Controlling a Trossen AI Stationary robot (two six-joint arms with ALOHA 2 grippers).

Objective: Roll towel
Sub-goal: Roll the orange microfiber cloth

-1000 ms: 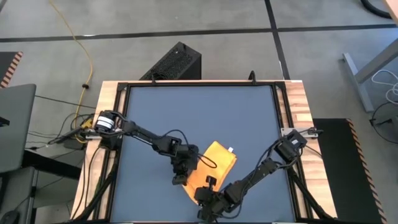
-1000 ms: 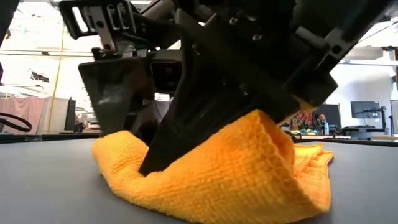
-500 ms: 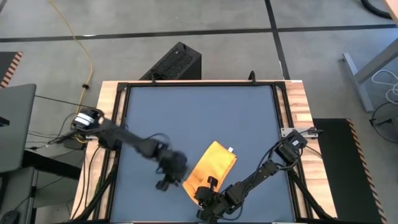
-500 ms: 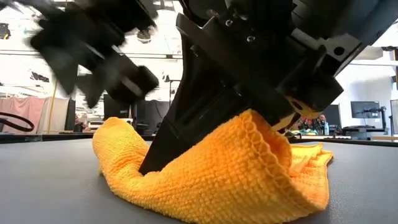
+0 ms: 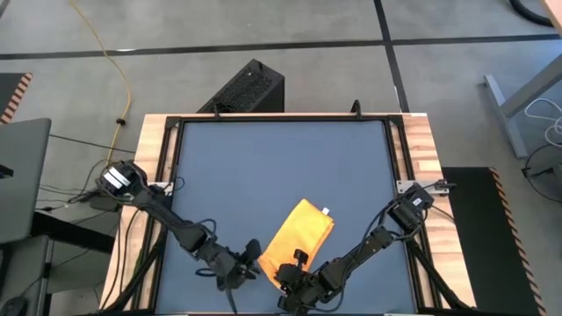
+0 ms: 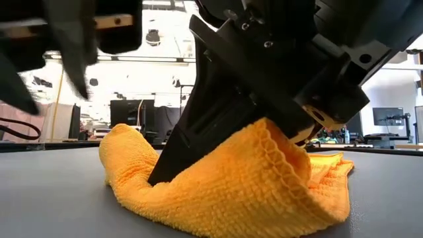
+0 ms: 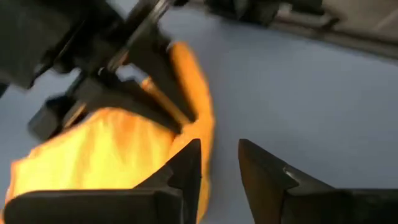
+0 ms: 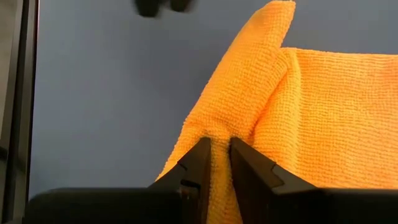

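Towel [image 5: 297, 235]: lower centre of the high view, long axis running lower left to upper right
Right gripper [image 8: 219, 167]: pinching the towel's lower-left end
Left gripper [image 7: 219, 163]: empty, jaws apart, just left of that end

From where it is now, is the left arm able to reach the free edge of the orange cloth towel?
Probably yes. The left claw, jaws open and empty, sits just beside the soft yellow-orange cloth towel with only bare dark blue tabletop between. The right claw pinches the towel's near corner, so the left one should stay clear of it.
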